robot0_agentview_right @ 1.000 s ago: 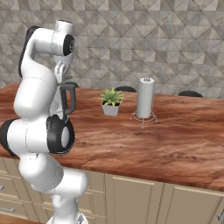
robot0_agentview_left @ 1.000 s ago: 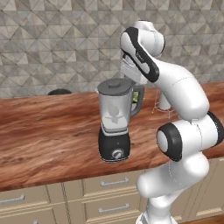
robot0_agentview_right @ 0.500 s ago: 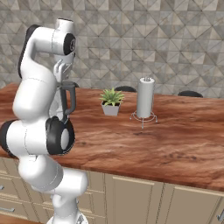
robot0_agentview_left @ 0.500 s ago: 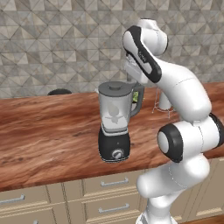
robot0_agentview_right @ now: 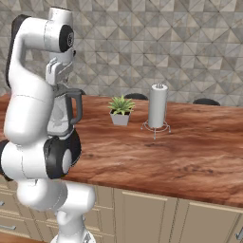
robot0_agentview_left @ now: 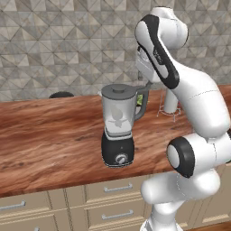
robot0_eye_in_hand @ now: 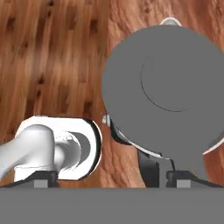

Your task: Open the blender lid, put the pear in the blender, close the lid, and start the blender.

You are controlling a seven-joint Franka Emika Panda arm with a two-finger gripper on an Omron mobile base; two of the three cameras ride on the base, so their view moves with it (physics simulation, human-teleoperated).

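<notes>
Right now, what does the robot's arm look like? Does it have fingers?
The arm is smooth glossy white, built from rounded tube-shaped segments, with black bands and round dark grey discs at its joints. No cables or markings show on it. It does have fingers: its gripper ends in two small dark finger tips.

kitchen; wooden counter [robot0_agentview_left: 54, 135], tiled backsplash [robot0_agentview_left: 58, 45], drawers [robot0_agentview_left: 113, 189], blender [robot0_agentview_left: 118, 124]

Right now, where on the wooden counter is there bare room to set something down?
Bare wood lies left of the clear-jarred blender on its black base, toward the dark round object at the wall, and along the counter's front edge below the white paper-towel roll. It is crowded between the blender, small potted plant and roll.
</notes>
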